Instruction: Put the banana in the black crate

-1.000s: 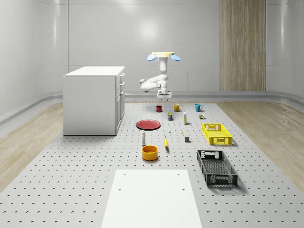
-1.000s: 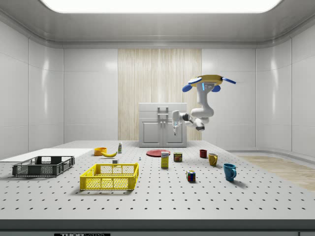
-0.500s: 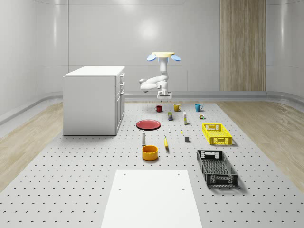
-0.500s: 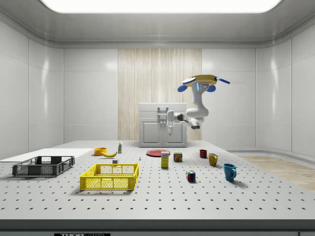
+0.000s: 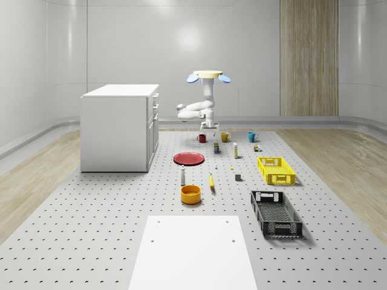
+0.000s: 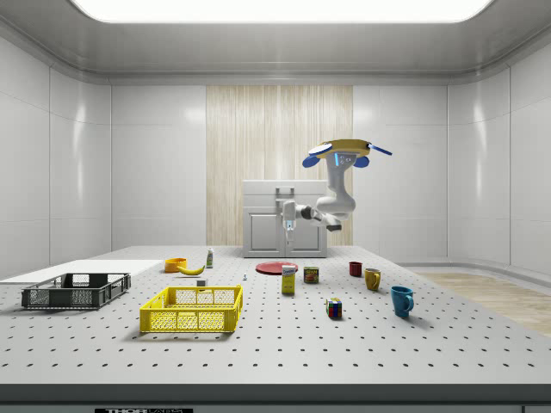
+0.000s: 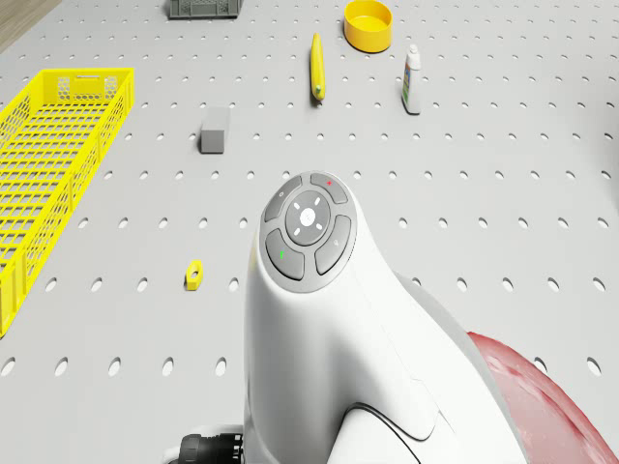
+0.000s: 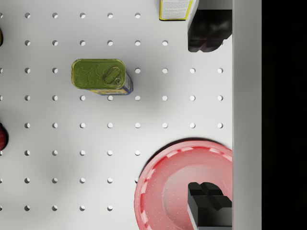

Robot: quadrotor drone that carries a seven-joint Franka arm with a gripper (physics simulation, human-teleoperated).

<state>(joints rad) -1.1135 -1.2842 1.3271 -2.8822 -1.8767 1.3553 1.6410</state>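
Note:
The banana [image 5: 211,181] lies on the pegboard table between the orange bowl and the black crate [image 5: 276,212]. It also shows as the banana [image 6: 191,269] in the side view and the banana [image 7: 316,66] in the drone view. The black crate [image 6: 76,291] sits at the side view's left with nothing in it. My drone [image 5: 208,75] hovers above the table's far part. The gripper [image 8: 208,117] hangs open and holds nothing. It is over the rim of the red plate [image 8: 184,187], far from the banana. The gripper [image 6: 287,228] points down.
A yellow crate [image 5: 276,170], an orange bowl [image 5: 190,194], a white bottle [image 7: 412,79] and a grey block [image 7: 215,130] stand around the banana. A green can [image 8: 100,75] and mugs [image 6: 372,278] sit near the gripper. A white cabinet [image 5: 121,127] stands at the whole-scene view's left.
The drone, arm and gripper have shifted toward the side view's left and a little lower, closer to the red plate. The gripper points down throughout. No object on the table has moved.

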